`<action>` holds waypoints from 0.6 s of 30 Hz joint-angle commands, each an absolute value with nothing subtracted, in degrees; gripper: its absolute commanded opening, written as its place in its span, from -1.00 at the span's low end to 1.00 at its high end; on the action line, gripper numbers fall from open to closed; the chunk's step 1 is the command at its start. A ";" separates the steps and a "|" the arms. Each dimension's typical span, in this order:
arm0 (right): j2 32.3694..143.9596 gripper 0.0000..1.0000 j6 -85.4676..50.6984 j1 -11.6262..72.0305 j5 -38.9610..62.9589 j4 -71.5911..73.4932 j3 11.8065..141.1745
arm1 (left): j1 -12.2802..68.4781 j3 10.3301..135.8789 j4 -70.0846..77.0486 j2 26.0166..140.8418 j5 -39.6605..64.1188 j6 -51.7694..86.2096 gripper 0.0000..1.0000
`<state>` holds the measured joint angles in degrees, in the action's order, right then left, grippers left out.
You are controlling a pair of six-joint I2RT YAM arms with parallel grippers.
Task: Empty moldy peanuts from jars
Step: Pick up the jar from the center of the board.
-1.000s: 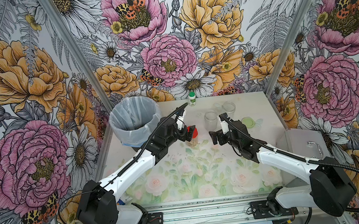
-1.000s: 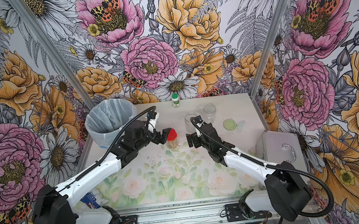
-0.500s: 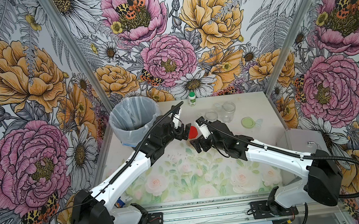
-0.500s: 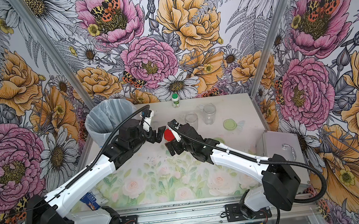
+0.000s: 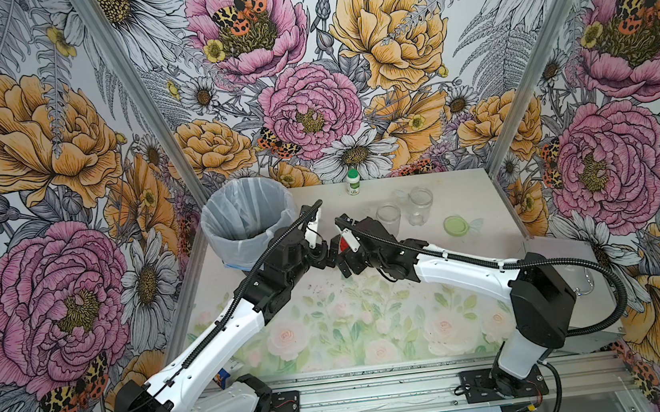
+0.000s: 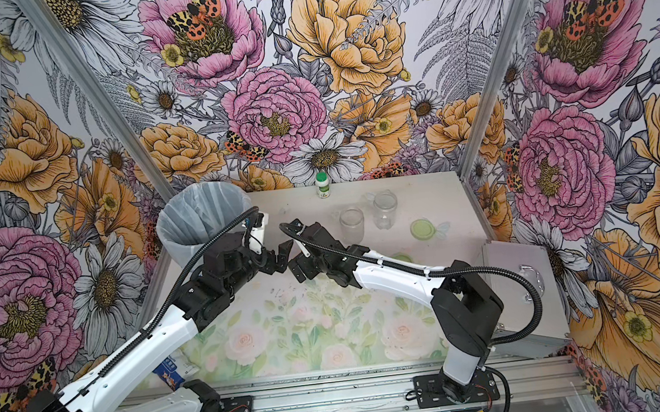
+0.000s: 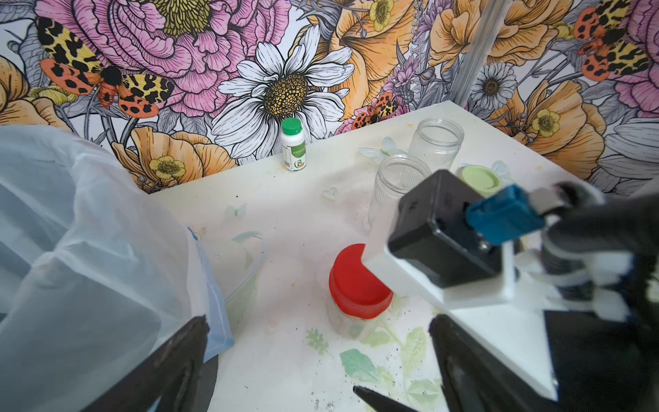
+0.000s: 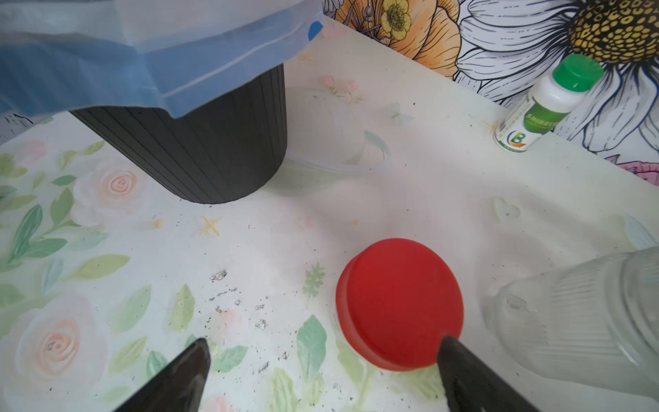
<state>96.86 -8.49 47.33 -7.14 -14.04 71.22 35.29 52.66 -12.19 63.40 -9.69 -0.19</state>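
Both your left hand (image 7: pixel 317 328) and right hand (image 8: pixel 324 342) stand with fingers apart, empty, flanking the red-lidded jar (image 8: pixel 399 303), which stands upright on the bench (image 5: pixel 464 184), lid on; its peanuts can't be made out. The two lidless jars (image 5: pixel 388 215) behind it look empty, so this seems the last one. Next, clamp its glass with one hand, unscrew with the other, then tip into the bin (image 5: pixel 222 235) beside it.

Only a sliver of the red lid (image 5: pixel 340 245) shows behind the right arm (image 5: pixel 378 248) in a top view, and its jar (image 7: pixel 347 323) is hazy from the left wrist, contents unreadable. There the arm's blurred camera block (image 7: pixel 442 228) covers part of the lid. From the right wrist, a clear jar (image 8: pixel 577 321) blurs off the edge, the bin (image 8: pixel 199 142) cropped too. The bottle (image 5: pixel 353 183) label is too small to read from above.
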 commanded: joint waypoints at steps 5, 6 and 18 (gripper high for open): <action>100.60 0.99 -8.30 44.56 -8.56 -14.76 73.70 | 30.58 48.49 -7.77 59.45 -13.11 5.62 0.98; 101.38 0.99 -8.35 43.80 -8.05 -14.70 74.18 | 29.79 47.76 -7.02 58.88 -12.48 6.06 0.97; 108.39 0.95 -8.97 40.34 -3.59 -14.14 79.48 | 28.04 47.23 -6.28 59.32 -8.55 6.94 0.97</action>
<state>107.11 -8.56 40.03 -5.52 -14.68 76.88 28.29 47.40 -8.32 59.53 -10.20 6.11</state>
